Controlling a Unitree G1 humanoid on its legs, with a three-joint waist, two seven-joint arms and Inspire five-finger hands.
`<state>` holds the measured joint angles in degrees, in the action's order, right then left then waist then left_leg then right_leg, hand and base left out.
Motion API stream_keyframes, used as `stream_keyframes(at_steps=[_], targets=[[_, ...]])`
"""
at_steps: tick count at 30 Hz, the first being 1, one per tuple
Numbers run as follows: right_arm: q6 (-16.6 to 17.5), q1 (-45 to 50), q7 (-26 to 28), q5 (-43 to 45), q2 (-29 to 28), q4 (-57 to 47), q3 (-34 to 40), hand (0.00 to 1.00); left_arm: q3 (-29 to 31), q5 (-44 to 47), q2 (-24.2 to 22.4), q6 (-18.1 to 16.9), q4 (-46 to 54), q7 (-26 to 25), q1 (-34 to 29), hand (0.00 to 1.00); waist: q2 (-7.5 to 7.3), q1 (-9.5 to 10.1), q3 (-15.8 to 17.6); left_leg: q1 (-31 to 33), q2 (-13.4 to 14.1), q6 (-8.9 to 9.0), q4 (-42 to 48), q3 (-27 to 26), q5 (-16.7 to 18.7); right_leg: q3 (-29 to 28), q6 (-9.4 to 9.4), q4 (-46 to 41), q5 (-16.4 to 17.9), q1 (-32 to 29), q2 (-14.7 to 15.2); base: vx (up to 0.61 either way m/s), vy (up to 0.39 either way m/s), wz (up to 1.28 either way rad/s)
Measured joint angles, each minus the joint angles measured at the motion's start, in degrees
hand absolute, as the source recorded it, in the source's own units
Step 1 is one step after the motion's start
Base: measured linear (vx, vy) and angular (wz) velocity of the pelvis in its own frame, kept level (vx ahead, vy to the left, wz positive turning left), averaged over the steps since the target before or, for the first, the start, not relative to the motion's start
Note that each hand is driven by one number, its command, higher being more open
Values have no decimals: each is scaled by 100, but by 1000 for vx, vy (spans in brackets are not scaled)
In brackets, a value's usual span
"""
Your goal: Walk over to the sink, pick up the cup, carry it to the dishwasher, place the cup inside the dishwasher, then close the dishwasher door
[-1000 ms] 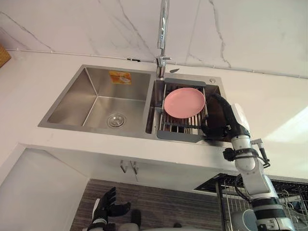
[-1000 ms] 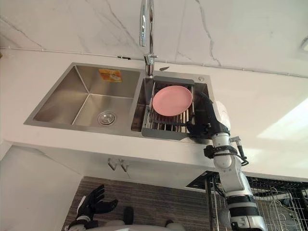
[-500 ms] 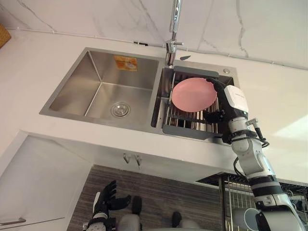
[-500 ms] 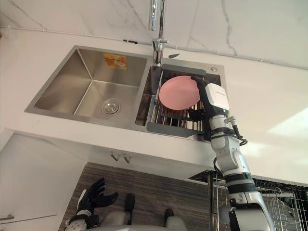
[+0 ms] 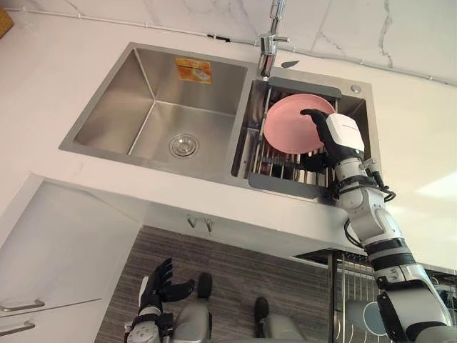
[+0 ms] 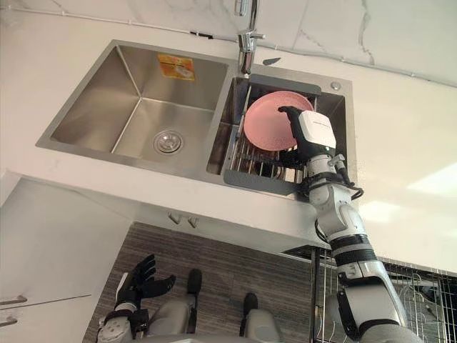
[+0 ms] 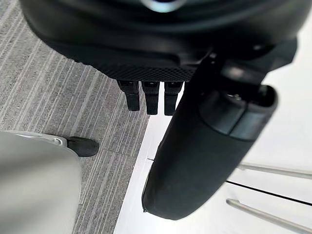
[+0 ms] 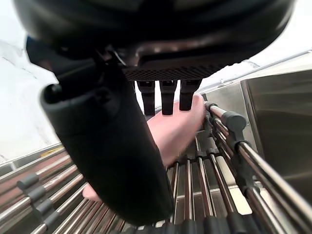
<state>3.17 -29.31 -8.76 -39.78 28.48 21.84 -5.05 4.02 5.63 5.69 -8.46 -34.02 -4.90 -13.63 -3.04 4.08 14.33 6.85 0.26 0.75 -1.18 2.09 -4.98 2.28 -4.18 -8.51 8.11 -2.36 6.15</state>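
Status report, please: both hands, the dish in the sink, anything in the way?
Right hand open, fingers over rim of pink plate. Left hand open, low. Plate tilted in drying rack. Rack bars near thumb.

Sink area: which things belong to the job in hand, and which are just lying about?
Job: sink; pink plate standing in its drying rack; right robot hand, open at the plate; dishwasher rack.
Lying about: faucet; yellow sticker; drain; left robot hand, open, low near the floor.

text: none legible | label: orange-yellow sticker (image 5: 193, 70) on left sink basin (image 5: 114, 121) back wall | print: too small
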Motion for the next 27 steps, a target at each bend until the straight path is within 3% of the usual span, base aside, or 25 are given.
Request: stream_keyframes(at_steps=[15, 27], targets=[[155, -113, -175, -93, 16, -267, -78, 30, -7, 5, -4, -13, 0, -1, 71, 90, 26, 71, 23, 30, -2, -4, -6, 36, -7, 89, 3, -34, 2, -32, 4, -3, -1, 0], [684, 915, -176, -90, 548, -2278, -36, 30, -5, -13, 44, -13, -19, 59, 36, 90, 1, -150, 7, -480, 30, -5, -296, -125, -34, 73, 2, -8, 2, 274, 3, 3, -8, -6]])
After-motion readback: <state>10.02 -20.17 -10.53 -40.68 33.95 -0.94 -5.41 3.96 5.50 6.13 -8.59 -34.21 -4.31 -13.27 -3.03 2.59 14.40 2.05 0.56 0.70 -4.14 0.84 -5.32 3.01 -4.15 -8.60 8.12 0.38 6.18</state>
